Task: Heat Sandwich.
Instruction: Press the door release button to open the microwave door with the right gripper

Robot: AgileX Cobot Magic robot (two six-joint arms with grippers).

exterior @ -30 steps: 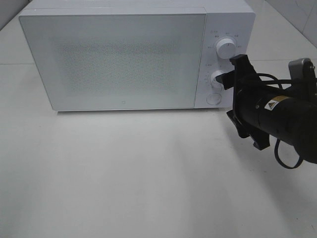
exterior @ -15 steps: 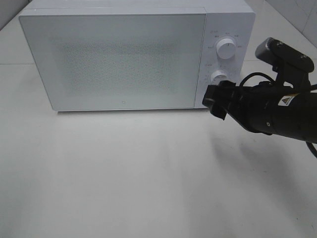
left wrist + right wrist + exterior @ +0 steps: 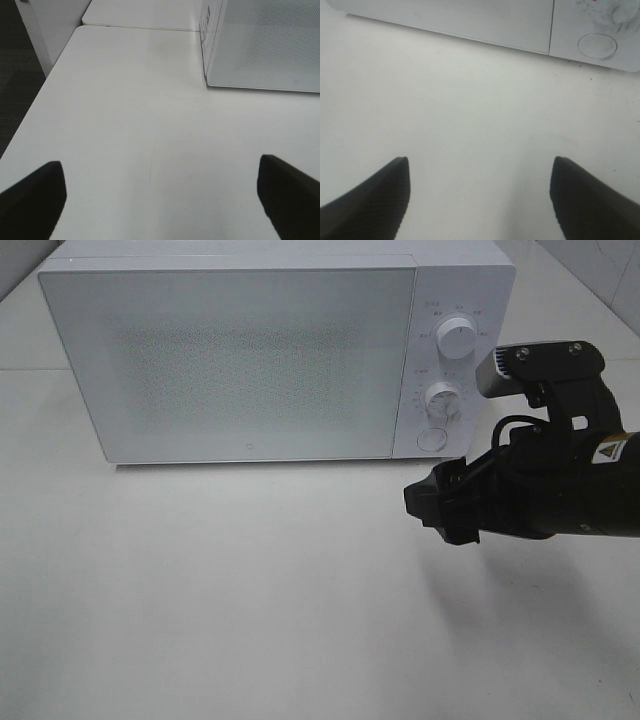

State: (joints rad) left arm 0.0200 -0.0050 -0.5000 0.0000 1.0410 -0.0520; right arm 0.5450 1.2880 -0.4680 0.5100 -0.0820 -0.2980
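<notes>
1. The left gripper (image 3: 160,165) is held over the white table (image 3: 125,125), spread wide with nothing in it
2. The right gripper (image 3: 432,510) is spread wide too, empty, near a round button (image 3: 597,46)
3. The microwave (image 3: 240,360) door is shut; where the sandwich is cannot be told

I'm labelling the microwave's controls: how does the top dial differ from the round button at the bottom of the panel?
The top dial stands out from the front as a knob; the round button looks flat, just a thin ring. The top dial has small markings printed around it; the round button has none that show. Both are round, white and on the right side of the microwave.
</notes>
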